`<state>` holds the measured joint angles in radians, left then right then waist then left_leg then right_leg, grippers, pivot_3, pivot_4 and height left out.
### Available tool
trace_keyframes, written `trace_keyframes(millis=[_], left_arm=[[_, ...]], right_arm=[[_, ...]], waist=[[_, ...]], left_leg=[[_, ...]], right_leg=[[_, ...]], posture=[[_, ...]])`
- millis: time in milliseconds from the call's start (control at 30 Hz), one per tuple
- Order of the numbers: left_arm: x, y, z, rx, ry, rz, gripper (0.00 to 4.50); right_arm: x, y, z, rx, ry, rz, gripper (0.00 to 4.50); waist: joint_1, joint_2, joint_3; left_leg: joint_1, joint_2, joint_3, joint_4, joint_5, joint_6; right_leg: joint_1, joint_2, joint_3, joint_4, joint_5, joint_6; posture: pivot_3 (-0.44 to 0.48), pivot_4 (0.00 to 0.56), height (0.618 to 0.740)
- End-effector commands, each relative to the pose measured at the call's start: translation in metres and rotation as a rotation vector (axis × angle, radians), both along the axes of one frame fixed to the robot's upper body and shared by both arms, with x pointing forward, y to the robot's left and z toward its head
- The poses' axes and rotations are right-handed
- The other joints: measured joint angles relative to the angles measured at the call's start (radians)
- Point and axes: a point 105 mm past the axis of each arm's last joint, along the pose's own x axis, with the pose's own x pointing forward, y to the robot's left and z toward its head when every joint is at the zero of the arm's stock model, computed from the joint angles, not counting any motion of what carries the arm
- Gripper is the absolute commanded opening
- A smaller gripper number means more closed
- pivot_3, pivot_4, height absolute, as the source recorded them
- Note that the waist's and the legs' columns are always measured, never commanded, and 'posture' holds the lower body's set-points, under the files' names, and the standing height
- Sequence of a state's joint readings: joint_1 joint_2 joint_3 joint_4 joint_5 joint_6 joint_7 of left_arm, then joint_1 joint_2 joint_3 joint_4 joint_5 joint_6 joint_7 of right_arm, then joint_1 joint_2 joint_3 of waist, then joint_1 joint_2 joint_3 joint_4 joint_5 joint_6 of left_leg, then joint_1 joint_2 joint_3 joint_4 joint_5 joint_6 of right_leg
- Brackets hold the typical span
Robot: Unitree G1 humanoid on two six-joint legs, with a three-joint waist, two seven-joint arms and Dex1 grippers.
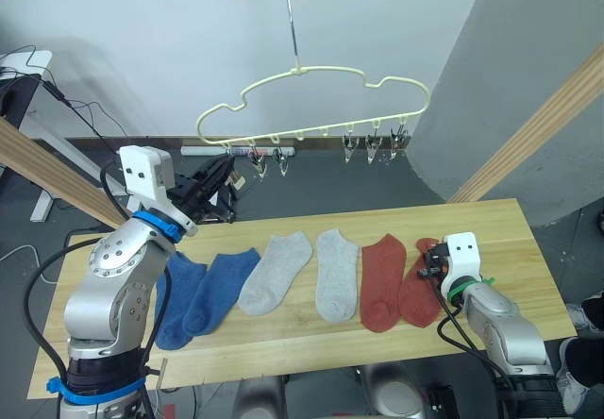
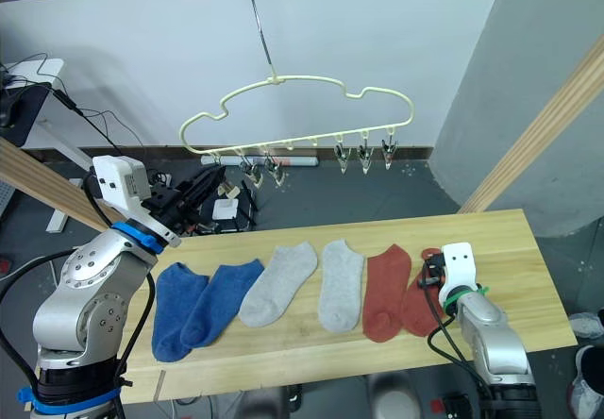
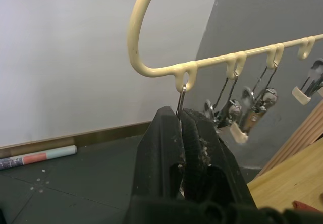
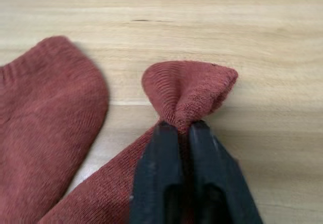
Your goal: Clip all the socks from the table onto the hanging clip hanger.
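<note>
Head camera: the right pincer (image 1: 432, 260) pinches the cuff of the outermost rust-red sock (image 1: 419, 292) on the table (image 1: 528, 240), the sock's long axis trailing back toward the robot; the clip hanger (image 1: 311, 108) hangs well above and to the pincer's left.

Left wrist: the left pincer (image 3: 180, 120) — nearer the hanger — is closed on the end clip (image 3: 180, 99).

Right wrist: soft ribbed knit bunches (a small bulb) just beyond the fingertips (image 4: 162, 133).
</note>
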<state>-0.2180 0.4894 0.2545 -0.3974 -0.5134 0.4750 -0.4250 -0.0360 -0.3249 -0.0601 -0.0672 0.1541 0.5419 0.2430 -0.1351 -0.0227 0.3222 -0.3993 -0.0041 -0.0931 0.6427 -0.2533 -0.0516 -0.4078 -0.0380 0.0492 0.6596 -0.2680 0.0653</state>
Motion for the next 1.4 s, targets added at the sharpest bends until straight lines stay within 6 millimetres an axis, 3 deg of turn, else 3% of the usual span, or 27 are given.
trace_keyframes(millis=[33, 167, 233, 300, 567, 867, 1400], left_arm=[[-0.002, 0.006, 0.005, 0.006, -0.015, 0.016, 0.00], [-0.003, 0.004, 0.005, 0.003, 0.004, -0.022, 0.00], [-0.004, 0.004, 0.008, -0.006, 0.020, -0.047, 0.00], [-0.005, 0.004, 0.010, -0.010, 0.034, -0.068, 0.00], [-0.009, -0.001, 0.013, -0.047, 0.102, -0.154, 0.00], [-0.012, -0.009, 0.018, -0.077, 0.122, -0.200, 0.00], [-0.015, -0.020, 0.017, -0.122, 0.155, -0.249, 0.00]], right_arm=[[-0.004, 0.002, 0.014, -0.081, -0.055, 0.110, 0.02], [-0.004, 0.022, 0.050, -0.184, -0.178, 0.341, 0.02], [-0.008, 0.052, 0.079, -0.283, -0.293, 0.596, 0.02], [-0.013, 0.074, 0.096, -0.324, -0.359, 0.760, 0.02], [-0.023, 0.152, 0.128, -0.389, -0.513, 1.239, 0.02], [-0.002, 0.208, 0.130, -0.344, -0.524, 1.310, 0.02], [0.007, 0.251, 0.140, -0.301, -0.590, 1.318, 0.02]], waist=[[0.000, 0.000, 0.002], [-0.004, 0.000, 0.013], [-0.005, 0.000, 0.017], [-0.008, 0.000, 0.020], [-0.004, -0.009, 0.033], [0.000, -0.009, 0.034], [-0.003, -0.009, 0.035]], left_leg=[[0.000, 0.000, 0.000, 0.000, 0.000, 0.000], [0.000, 0.000, 0.001, 0.000, 0.000, 0.000], [0.000, 0.000, 0.004, 0.000, 0.000, 0.000], [0.001, 0.000, 0.008, 0.000, 0.000, 0.000], [0.000, 0.001, 0.011, 0.000, 0.000, 0.000], [-0.003, 0.007, 0.012, 0.000, -0.001, -0.001], [-0.003, 0.008, 0.012, 0.000, -0.001, -0.002]], right_leg=[[0.000, 0.000, 0.000, 0.000, 0.000, 0.000], [0.000, 0.000, 0.001, 0.000, 0.000, 0.000], [-0.002, 0.000, 0.004, 0.001, 0.000, 0.001], [-0.003, 0.001, 0.008, 0.002, 0.000, 0.002], [-0.005, 0.001, 0.013, 0.001, 0.002, 0.002], [-0.012, 0.000, 0.016, 0.004, 0.005, -0.002], [-0.013, 0.000, 0.016, 0.004, 0.005, -0.003]], posture=[[-0.185, 0.365, 0.740], [-0.188, 0.368, 0.740], [-0.191, 0.372, 0.740], [-0.190, 0.375, 0.740], [-0.190, 0.380, 0.740], [-0.179, 0.382, 0.740], [-0.185, 0.382, 0.740]])
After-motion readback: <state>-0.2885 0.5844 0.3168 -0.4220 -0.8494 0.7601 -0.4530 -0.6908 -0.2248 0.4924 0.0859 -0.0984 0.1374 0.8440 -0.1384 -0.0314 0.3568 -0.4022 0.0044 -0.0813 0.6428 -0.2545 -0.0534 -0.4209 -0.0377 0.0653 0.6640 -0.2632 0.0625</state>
